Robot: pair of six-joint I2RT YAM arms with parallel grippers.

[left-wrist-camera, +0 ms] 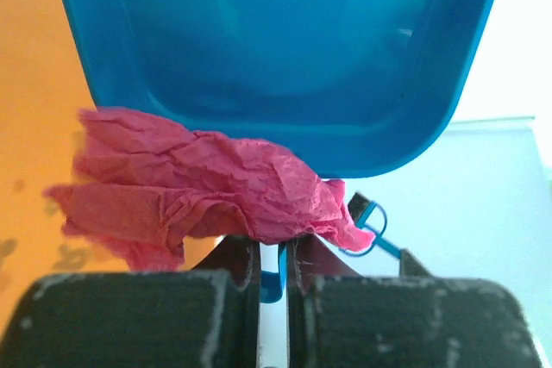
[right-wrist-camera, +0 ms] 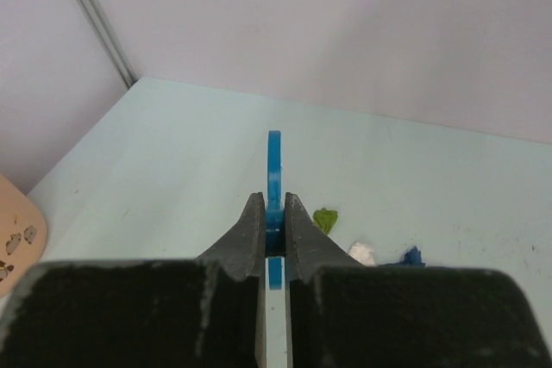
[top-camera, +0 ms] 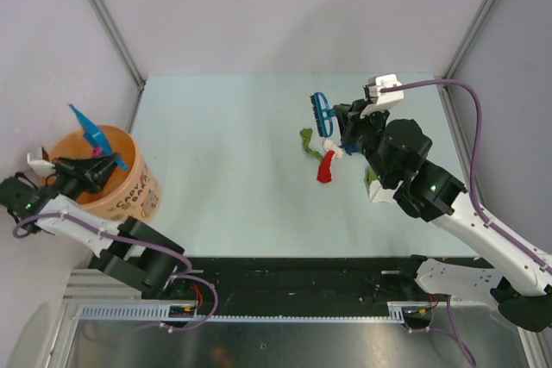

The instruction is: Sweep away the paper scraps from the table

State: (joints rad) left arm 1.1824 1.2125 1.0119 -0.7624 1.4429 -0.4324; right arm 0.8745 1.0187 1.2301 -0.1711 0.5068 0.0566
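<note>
- While the left gripper [left-wrist-camera: 273,252] is squeezing its fingers almost together on the handle of the blue plastic dustpan [left-wrist-camera: 285,58], it is holding the pan over the round orange tub [top-camera: 138,194] standing beside the left edge of the pale mint-green flat table [top-camera: 224,178].
- A crumpled pink paper scrap [left-wrist-camera: 198,191] is hanging at the pan's near lip, just above the fingers, not yet down in the tub.
- The right gripper [right-wrist-camera: 274,223] is pinching the thin handle of the small blue hand brush [top-camera: 321,114], its jaws closed to the handle's width, over the table's far right part.
- Just beside the brush, an olive green paper strip [top-camera: 306,139], a white paper wad [top-camera: 333,146], a red paper wad [top-camera: 326,168] and a dark blue paper wad [right-wrist-camera: 412,256] are lying on the table; more green and white bits are showing by the right forearm.
- The step in hand is looking like emptying. Next, the pan is probably needing a steeper tip or shake to shed the pink scrap, then a return to the cluster for sweeping.
</note>
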